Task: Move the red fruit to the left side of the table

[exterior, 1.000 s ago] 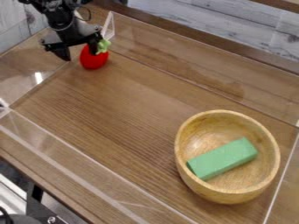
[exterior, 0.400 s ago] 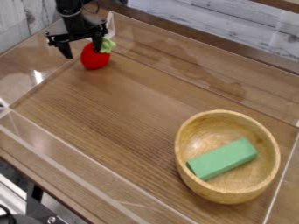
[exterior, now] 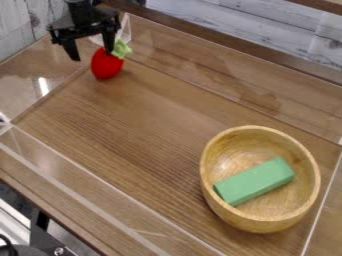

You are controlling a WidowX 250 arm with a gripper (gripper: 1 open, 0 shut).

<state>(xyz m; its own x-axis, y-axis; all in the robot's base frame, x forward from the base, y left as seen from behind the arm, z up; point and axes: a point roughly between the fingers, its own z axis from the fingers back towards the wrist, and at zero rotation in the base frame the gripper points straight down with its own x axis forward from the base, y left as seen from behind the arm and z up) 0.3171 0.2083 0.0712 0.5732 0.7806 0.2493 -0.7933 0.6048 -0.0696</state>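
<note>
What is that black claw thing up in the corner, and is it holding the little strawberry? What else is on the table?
The black claw is a robot's gripper, the hand at the end of a robot arm. There is only one picture of this moment, taken by a camera that looks down across the table from one side. The gripper's two fingers are spread open and it holds nothing. The red fruit, a toy strawberry with a green top, sits on the table just below the claw, near the top left corner of the picture. The table is brown wood with low see-through walls around it. At the bottom right stands a wooden bowl, and inside it lies a green block.
</note>
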